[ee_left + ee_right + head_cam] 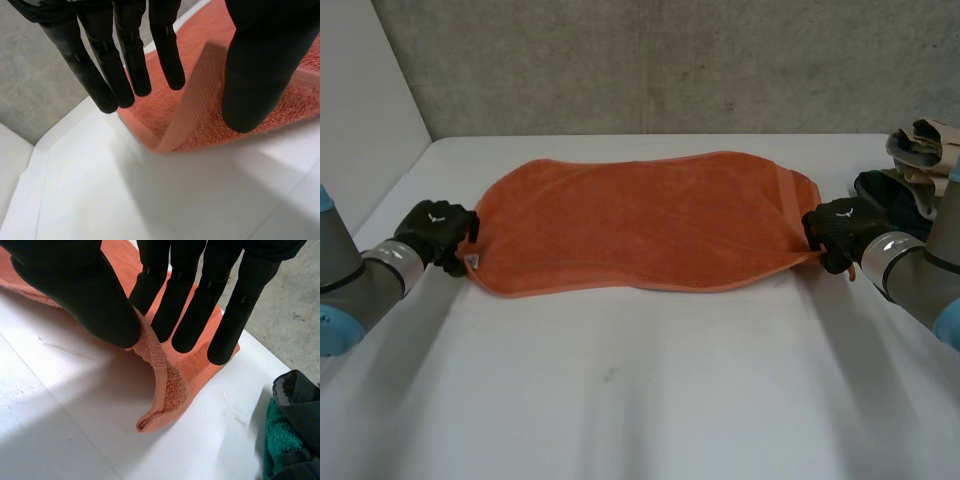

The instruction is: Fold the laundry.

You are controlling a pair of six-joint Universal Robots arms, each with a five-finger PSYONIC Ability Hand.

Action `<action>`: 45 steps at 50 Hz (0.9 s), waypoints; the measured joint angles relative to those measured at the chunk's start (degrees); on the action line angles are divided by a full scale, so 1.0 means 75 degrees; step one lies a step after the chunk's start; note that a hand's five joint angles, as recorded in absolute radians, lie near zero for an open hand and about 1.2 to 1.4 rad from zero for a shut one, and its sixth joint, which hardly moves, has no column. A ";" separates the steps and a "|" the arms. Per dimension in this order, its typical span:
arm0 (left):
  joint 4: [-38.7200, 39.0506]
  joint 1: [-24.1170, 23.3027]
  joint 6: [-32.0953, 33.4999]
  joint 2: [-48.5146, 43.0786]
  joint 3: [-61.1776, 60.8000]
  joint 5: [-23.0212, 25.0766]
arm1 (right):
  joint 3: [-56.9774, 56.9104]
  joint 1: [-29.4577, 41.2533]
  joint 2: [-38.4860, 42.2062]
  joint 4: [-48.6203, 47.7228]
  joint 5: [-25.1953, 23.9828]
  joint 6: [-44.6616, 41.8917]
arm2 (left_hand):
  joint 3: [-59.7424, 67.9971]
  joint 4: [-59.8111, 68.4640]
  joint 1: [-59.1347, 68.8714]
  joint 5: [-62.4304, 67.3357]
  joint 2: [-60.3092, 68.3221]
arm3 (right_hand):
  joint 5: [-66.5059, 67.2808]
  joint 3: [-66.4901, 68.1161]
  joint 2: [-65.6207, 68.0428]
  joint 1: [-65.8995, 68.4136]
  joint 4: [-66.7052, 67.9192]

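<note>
An orange towel (640,220) lies spread out across the middle of the white table (640,400). My left hand (438,232) is at the towel's left end. In its wrist view the fingers (125,65) are straight and stand apart from the thumb (260,75). The towel's raised edge (190,115) stands loose in the gap between them. My right hand (840,228) is at the towel's right end. Its thumb (85,295) pinches the bunched towel edge (167,385) against the fingers, and that corner hangs just off the table.
A pile of other laundry sits at the far right: beige cloth (920,145) on top of dark and green pieces (885,190), close beside my right hand (287,440). A grey wall runs behind the table.
</note>
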 measured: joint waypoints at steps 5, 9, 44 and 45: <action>0.0254 0.0043 0.0816 0.0164 -0.0393 0.0270 | 0.0176 0.0049 -0.0205 0.0006 0.0004 0.0160 | -0.0339 -0.0297 -0.0248 -0.0340 -0.0306 | 0.0000 0.0000 0.0000 0.0000 0.0001; 0.0682 0.0072 0.1507 0.0210 -0.0704 0.0452 | 0.0317 0.0100 -0.0320 0.0012 0.0009 0.0226 | -0.0333 -0.0288 -0.0242 -0.0316 -0.0301 | 0.0000 0.0001 0.0000 0.0000 0.0001; -0.5457 0.0749 0.3930 0.3273 -0.2084 -0.0517 | 0.1391 -0.0529 -0.1992 0.5709 0.0859 -0.5240 | 0.3832 0.3953 0.3651 0.3663 0.3935 | 0.0000 0.0001 0.0000 0.0000 0.0002; -0.5478 0.0654 0.3868 0.3088 -0.1836 -0.0532 | 0.1286 -0.0450 -0.1755 0.5559 0.0951 -0.5141 | 0.3832 0.3953 0.3650 0.3663 0.3935 | 0.0000 0.0001 0.0000 0.0000 0.0002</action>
